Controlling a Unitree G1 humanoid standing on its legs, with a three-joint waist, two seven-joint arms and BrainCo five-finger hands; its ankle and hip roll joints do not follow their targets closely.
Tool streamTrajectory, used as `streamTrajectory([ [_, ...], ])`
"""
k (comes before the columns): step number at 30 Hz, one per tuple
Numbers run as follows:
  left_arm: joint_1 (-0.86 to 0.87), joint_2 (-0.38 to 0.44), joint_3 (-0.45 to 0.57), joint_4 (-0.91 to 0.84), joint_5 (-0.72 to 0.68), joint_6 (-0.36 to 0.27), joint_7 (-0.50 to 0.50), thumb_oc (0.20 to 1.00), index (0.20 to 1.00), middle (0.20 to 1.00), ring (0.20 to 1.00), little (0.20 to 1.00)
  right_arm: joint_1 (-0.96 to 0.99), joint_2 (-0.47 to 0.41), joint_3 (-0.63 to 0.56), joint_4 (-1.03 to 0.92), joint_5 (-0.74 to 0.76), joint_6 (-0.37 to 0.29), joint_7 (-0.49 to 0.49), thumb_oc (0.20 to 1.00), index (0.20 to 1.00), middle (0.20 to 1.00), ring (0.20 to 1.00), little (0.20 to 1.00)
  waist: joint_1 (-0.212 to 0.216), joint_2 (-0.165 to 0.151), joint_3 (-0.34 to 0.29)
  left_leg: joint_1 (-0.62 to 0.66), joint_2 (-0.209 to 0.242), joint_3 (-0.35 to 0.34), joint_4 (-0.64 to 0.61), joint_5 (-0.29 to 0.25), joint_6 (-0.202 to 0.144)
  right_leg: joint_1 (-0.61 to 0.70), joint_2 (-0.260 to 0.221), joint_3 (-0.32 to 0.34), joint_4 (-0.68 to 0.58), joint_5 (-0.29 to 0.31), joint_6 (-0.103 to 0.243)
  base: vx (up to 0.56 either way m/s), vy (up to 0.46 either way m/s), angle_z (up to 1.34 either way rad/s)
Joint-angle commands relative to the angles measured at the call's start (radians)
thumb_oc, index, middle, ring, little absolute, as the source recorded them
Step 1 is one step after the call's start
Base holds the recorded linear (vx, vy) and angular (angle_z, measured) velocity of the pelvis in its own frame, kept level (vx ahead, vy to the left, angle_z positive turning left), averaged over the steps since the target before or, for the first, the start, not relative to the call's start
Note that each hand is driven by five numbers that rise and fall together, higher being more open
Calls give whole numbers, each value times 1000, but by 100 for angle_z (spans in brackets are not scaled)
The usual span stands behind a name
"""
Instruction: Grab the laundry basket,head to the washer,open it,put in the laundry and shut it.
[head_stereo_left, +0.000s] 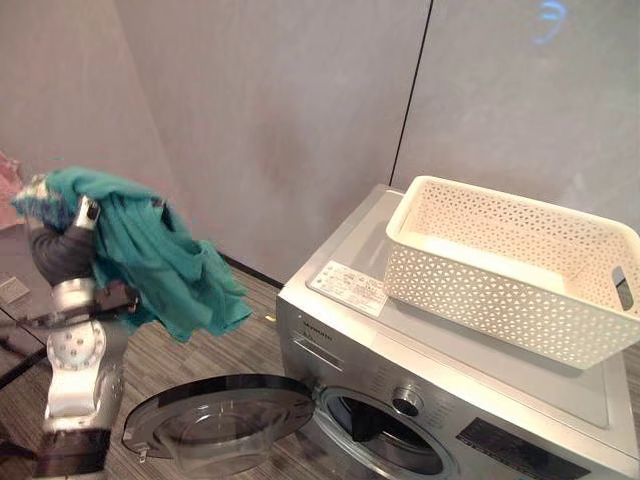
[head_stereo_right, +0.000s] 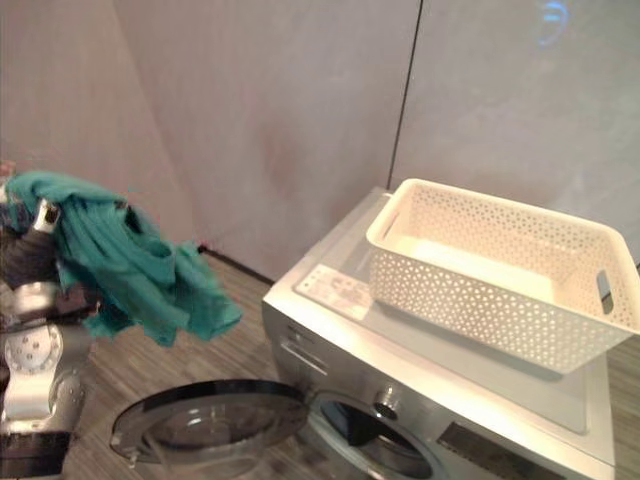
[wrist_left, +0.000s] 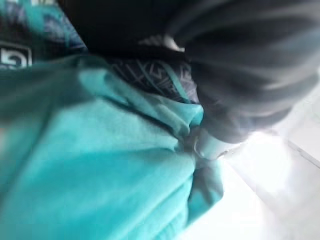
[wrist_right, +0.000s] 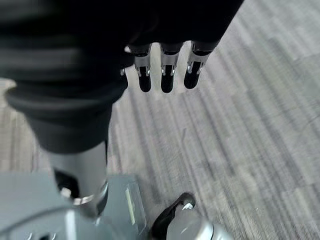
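My left hand (head_stereo_left: 86, 212) is raised at the far left, above the floor, with its fingers curled into a teal cloth (head_stereo_left: 160, 260) that drapes over it and hangs down to the right. In the left wrist view that cloth (wrist_left: 100, 165) bunches right against the hand's dark cover. The white perforated laundry basket (head_stereo_left: 480, 290) stands on top of the silver washer (head_stereo_left: 350, 250) and looks empty. The washer's round door (head_stereo_left: 220, 420) is swung open to the left, baring the dark drum opening (head_stereo_left: 385, 440). My right hand (wrist_right: 167, 75) hangs over the floor, fingers straight, holding nothing.
A grey panelled wall (head_stereo_left: 300, 120) rises close behind the washer. Grey striped flooring (head_stereo_left: 220, 345) lies between my left arm and the washer. The open door sticks out low over that floor. Something pink (head_stereo_left: 8, 180) shows at the far left edge.
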Motion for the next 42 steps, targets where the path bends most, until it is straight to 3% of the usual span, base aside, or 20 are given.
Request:
streamTrajectory([
  [1, -75, 9, 69, -154, 128, -42, -46, 200, 200, 200, 200, 200, -70, 16, 25, 45, -22, -28, -17, 1000, 1000, 1000, 1000, 1000, 15, 10, 53, 43, 15, 5, 13, -97, 15, -11, -70, -17, 10, -102, 49, -40, 43, 1],
  [7, 6, -20, -12, -275, 107, -25, -149, 200, 200, 200, 200, 200, -120, 18, 76, -11, -60, -31, -27, 1000, 1000, 1000, 1000, 1000, 47, -3, 74, 15, -9, -8, 69, -126, 36, -20, -96, -18, 10, -85, 58, -100, 68, 2],
  [9, -30, 19, -55, -305, 144, -25, -184, 200, 200, 200, 200, 200, -165, -66, 61, 24, -54, 3, -21, 1000, 1000, 1000, 1000, 1000, 68, -16, 80, -19, -20, -28, 137, -159, 45, -25, -114, -20, 10, -73, 64, -174, 93, -1],
  [11, -43, 20, -72, -314, 151, -23, -184, 200, 200, 200, 200, 200, -181, -78, 64, 43, -50, 9, -22, 1000, 1000, 1000, 1000, 1000, 75, -19, 82, -31, -25, -42, 160, -171, 50, -23, -120, -26, 10, -70, 65, -98, 71, 5],
  [14, -111, 39, -127, -307, 198, -15, -174, 200, 200, 200, 200, 200, -207, -110, 62, 62, -29, 29, -19, 1000, 1000, 1000, 1000, 1000, 91, -30, 95, -57, -43, -116, 231, -200, 56, -23, -132, -14, 10, -62, 68, -155, 110, 21],
  [15, -139, 25, -170, -289, 195, -14, -180, 200, 200, 200, 200, 200, -236, -130, 67, 57, -14, 34, -22, 1000, 1000, 1000, 1000, 1000, 99, -38, 105, -79, -72, -178, 262, -239, 54, -27, -155, -17, 10, -47, 75, -171, 181, 21],
  [16, -146, 21, -187, -286, 194, -14, -187, 200, 200, 200, 200, 200, -249, -141, 65, 55, -14, 38, -22, 1000, 1000, 1000, 1000, 1000, 95, -42, 106, -89, -81, -179, 285, -259, 62, -27, -174, -25, 10, -37, 84, -205, 254, 16],
  [22, -155, 26, -247, -285, 166, 2, -233, 200, 200, 200, 200, 200, -320, -212, 54, 73, -26, 72, -33, 1000, 1000, 1000, 1000, 1000, 115, -56, 103, -110, -168, -162, 390, -366, 145, -65, -270, -15, 10, 36, 122, -94, 257, 0],
  [24, -148, 29, -317, -281, 123, 24, -303, 200, 200, 200, 200, 200, -351, -278, 20, 107, -31, 100, -30, 1000, 1000, 1000, 1000, 1000, 146, -68, 103, -126, -230, -145, 480, -433, 204, -71, -350, -40, 10, 85, 139, -117, 446, -15],
  [30, -125, -2, -458, -211, 56, 52, -393, 200, 200, 200, 200, 200, -380, -359, -12, 110, -59, 125, -26, 1000, 1000, 1000, 1000, 1000, 167, -77, 107, -132, -301, -144, 528, -469, 250, -61, -428, -86, 14, 164, 145, -51, 217, 3],
  [34, -74, -10, -545, -142, 5, 88, -465, 200, 200, 200, 200, 200, -457, -425, 12, 88, -108, 128, -26, 1000, 1000, 1000, 1000, 1000, 188, -26, 154, -81, -302, -110, 476, -444, 269, -104, -460, -199, 110, 190, 120, -83, 229, -28],
  [35, -46, 3, -576, -119, 2, 100, -495, 200, 200, 200, 200, 200, -487, -452, 17, 88, -121, 128, -29, 1000, 1000, 1000, 1000, 1000, 201, 12, 171, -60, -286, -107, 438, -431, 275, -83, -444, -259, 175, 139, 124, -134, 220, -69],
  [36, -33, -3, -574, -88, 6, 96, -494, 200, 200, 200, 200, 200, -463, -402, 29, 46, -99, 100, -13, 1000, 1000, 1000, 1000, 1000, 184, 25, 178, -50, -285, -101, 404, -414, 281, -79, -429, -262, 216, 123, 115, -74, 139, -58],
  [38, -12, -10, -581, -38, 3, 106, -497, 200, 200, 200, 200, 200, -434, -386, 42, 35, -84, 92, -10, 1000, 1000, 1000, 1000, 1000, 171, 25, 177, -39, -284, -94, 364, -387, 282, -83, -407, -253, 263, 91, 103, -54, 58, -39],
  [39, 29, 11, -570, -20, 34, 102, -512, 200, 200, 200, 200, 200, -418, -391, 50, 38, -105, 78, 8, 1000, 1000, 1000, 1000, 1000, 166, 32, 174, -28, -286, -89, 307, -359, 283, -94, -377, -242, 332, 39, 92, -89, 72, -37],
  [42, 117, 30, -533, 13, 47, 124, -501, 200, 200, 200, 200, 200, -402, -373, 43, 55, -116, 77, 11, 1000, 1000, 1000, 1000, 1000, 174, 44, 177, -29, -287, -73, 247, -322, 280, -77, -350, -256, 404, -66, 64, -95, 4, -43],
])
